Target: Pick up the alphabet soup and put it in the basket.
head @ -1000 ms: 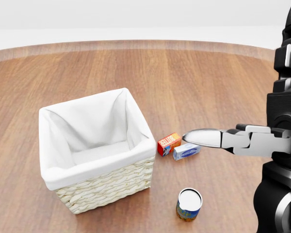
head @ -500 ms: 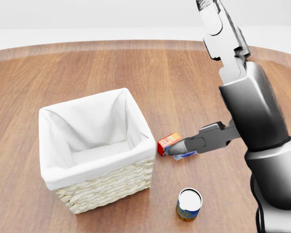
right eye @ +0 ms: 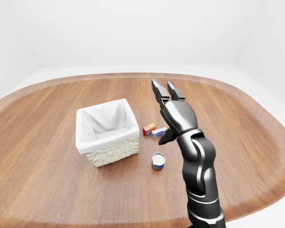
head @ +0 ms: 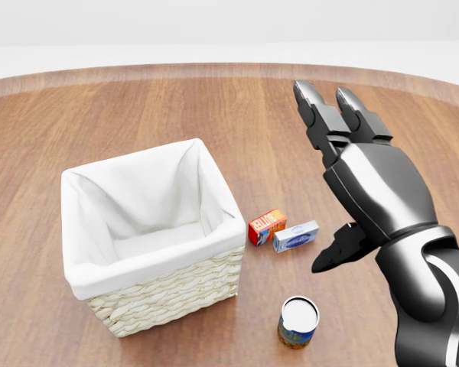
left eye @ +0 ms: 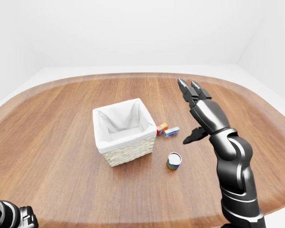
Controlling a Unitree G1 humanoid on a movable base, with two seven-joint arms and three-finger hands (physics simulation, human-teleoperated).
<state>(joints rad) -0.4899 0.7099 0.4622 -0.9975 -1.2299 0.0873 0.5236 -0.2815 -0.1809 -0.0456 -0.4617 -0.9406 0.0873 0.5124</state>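
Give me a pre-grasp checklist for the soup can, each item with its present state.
1. Alphabet soup can upright on the table: ok.
2. Space around the can clear of the orange box and blue box: ok.
3. Right hand open, fingers spread: ok.
4. Right hand lined up over the can: not ok; it is raised well above it.
5. Basket upright and empty inside: ok.
6. Left hand ready: cannot tell; only a sliver shows at the left-eye view's bottom corner.
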